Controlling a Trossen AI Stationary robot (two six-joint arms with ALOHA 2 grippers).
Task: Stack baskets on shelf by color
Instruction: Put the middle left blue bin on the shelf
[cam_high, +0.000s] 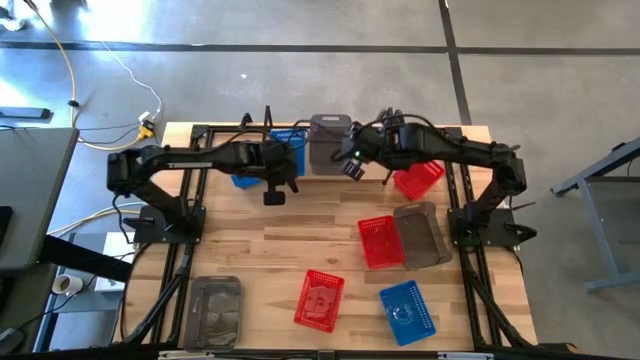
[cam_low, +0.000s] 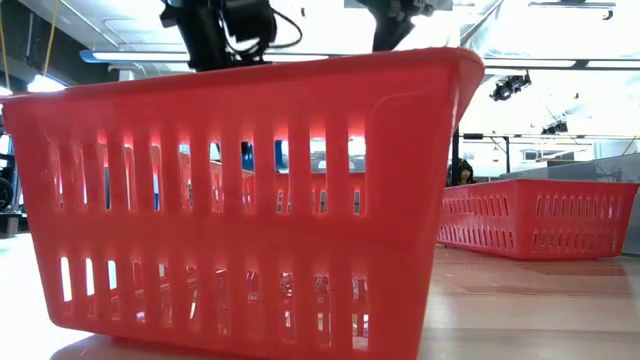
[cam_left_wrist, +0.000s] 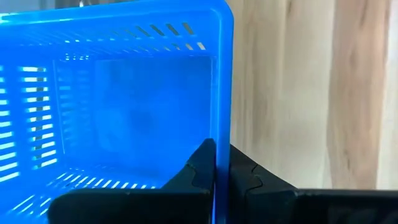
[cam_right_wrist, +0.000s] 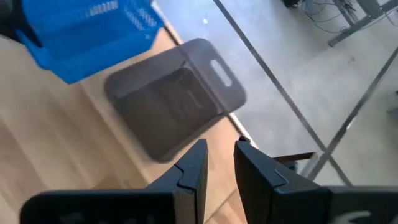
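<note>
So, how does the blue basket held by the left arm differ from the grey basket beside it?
The blue basket is opaque bright blue; the grey basket is smoky grey. The left end effector grips the blue basket's wall, while the grey basket stands free, with the right end effector above it. Both are rectangular.

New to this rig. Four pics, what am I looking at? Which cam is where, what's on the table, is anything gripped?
Two dark robot arms stand at a wooden table. The high view looks straight down. The low view sits at table height, nearly filled by a red basket. Each wrist view looks past that arm's own fingers.

The left gripper is shut on the wall of a blue basket at the table's far edge. The right gripper hangs empty, slightly open, beside a grey basket at that edge.

Loose on the table in the high view: three red baskets, three grey ones and another blue basket.
</note>
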